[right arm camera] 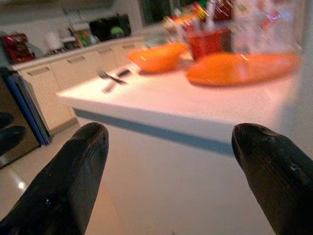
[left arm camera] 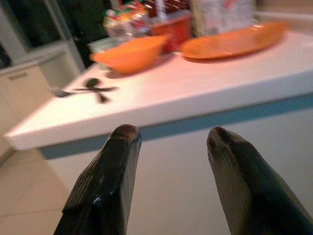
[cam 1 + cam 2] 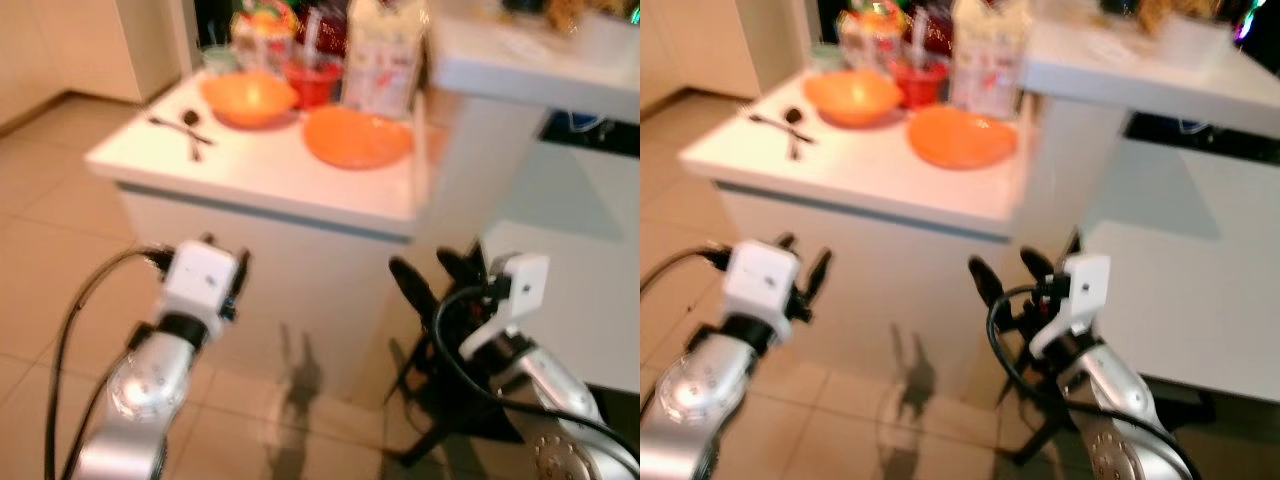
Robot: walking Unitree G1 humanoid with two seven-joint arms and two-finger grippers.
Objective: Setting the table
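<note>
With both the left gripper (image 2: 168, 142) and right gripper (image 1: 171, 142) held wide, the white counter (image 3: 270, 175) should be approached squarely, toward the orange plate (image 3: 357, 137).

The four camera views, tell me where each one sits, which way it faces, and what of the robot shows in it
Left eye view: on the head, looking forward and down at the white table; both silver arms show, left gripper and right gripper held low before it.
Right eye view: the head's other eye, same scene and arms.
Left wrist view: along the left gripper's open fingers, toward the table edge.
Right wrist view: along the right gripper's open fingers, same way.
All four share the orange bowl, orange plate and cutlery.
</note>
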